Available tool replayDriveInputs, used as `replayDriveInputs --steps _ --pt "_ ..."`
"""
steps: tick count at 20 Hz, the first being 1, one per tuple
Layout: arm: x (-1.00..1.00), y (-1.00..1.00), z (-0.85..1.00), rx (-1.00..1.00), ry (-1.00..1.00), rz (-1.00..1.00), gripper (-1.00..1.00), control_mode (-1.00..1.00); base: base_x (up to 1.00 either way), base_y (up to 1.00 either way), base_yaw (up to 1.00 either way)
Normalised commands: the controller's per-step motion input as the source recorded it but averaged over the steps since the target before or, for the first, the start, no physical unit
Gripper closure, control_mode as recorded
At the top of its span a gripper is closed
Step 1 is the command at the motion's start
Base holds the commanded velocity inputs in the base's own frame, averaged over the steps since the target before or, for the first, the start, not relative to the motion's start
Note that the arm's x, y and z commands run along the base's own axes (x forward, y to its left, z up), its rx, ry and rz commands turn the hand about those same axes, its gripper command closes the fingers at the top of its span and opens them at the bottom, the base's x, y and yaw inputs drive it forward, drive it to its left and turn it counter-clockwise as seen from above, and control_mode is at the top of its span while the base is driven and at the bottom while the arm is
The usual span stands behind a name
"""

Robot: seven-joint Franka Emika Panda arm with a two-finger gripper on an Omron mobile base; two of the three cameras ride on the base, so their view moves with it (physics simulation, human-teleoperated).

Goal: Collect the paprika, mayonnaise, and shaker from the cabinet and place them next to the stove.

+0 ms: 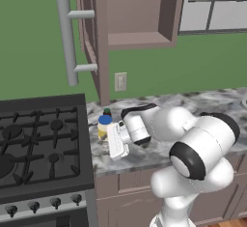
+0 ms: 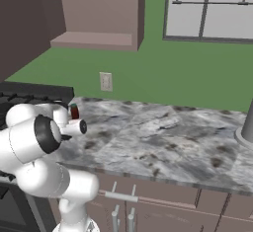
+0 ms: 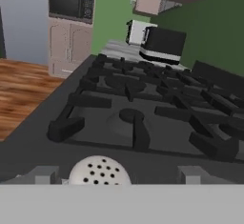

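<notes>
The big black gas stove [image 1: 41,144] with its iron grates and row of dark knobs sits at the left, and right beside it runs the grey speckled stone counter [image 2: 163,137]. Up on the green wall hangs the brownish-mauve cabinet [image 1: 140,13] with its door swung open, and the door has a long grey bar handle [image 1: 67,40]. Its inner shelf looks bare. The white robot arm [image 1: 193,144] bends low over the counter edge next to the stove. On the counter there, just by the stove, stands the pale yellow mayonnaise jar with a blue lid [image 1: 104,125], and the small dark red paprika jar [image 2: 74,111] stands close behind it. In the hand view, the gripper [image 3: 116,176] looks out over the stove grates, and its two fingers are wide apart. The round white top of the little shaker bottle [image 3: 100,172], dotted with small holes, sits between the fingers. I cannot tell if the fingers touch it.
</notes>
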Motion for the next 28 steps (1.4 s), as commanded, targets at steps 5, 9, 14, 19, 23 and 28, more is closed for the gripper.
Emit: replayDriveInputs --steps 5,9,14,19,23,28 --pt "-0.05 -0.10 0.01 0.00 -0.03 0.00 -1.00 -1.00 0.00 0.00 0.00" --pt "-0.01 0.00 0.24 0.00 0.00 0.00 -1.00 -1.00 0.00 0.00 0.00" --pt "-0.12 -0.08 0.40 0.00 0.00 0.00 -1.00 -1.00 0.00 0.00 0.00" --pt "-0.20 -0.21 0.53 0.00 0.00 0.00 -1.00 -1.00 0.00 0.00 0.00" --pt "-0.22 -0.28 0.69 0.00 -0.01 0.00 -1.00 -1.00 0.00 0.00 0.00" --pt "-0.29 -0.39 0.87 0.00 -0.04 -0.02 -1.00 -1.00 0.00 0.00 0.00"
